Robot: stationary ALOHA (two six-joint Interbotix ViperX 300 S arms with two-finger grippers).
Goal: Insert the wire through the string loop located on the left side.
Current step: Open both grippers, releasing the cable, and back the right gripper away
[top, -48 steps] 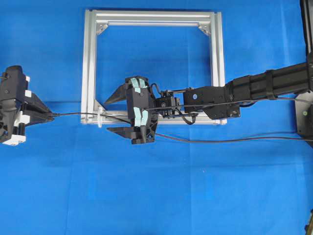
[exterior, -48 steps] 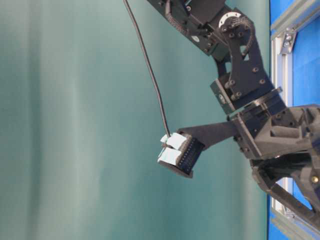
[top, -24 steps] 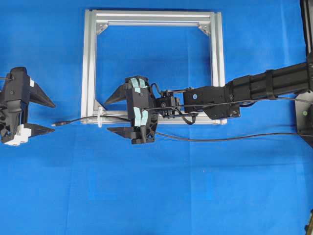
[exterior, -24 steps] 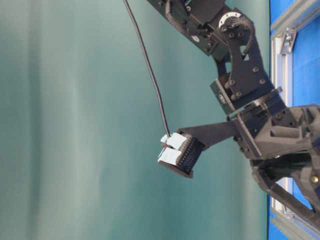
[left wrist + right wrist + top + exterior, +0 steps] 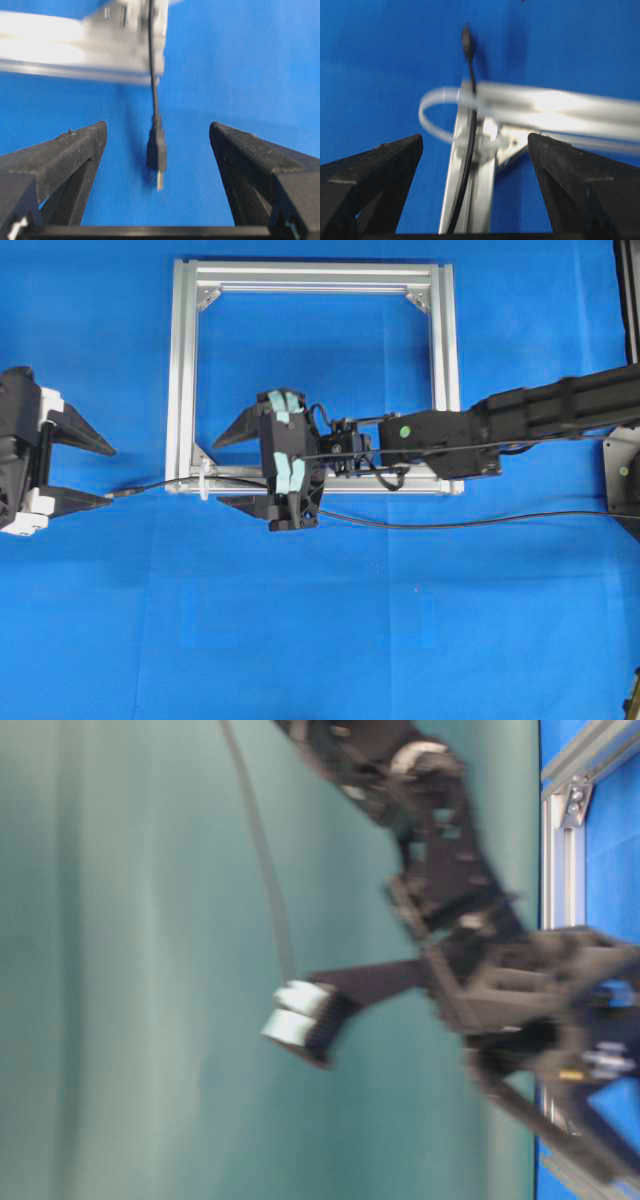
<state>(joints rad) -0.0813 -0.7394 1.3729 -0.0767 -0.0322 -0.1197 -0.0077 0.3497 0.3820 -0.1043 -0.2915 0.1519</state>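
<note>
- The wire (image 5: 180, 482) runs through the string loop (image 5: 204, 480) at the lower left corner of the aluminium frame (image 5: 182, 370); its plug tip (image 5: 158, 179) lies on the blue worktop (image 5: 330, 630).
- Left gripper (image 5: 88, 474), at the left edge, has its jaws apart around the tip without touching it.
- Right gripper (image 5: 238, 468), at centre, has its jaws spread wide and holds nothing.
</note>
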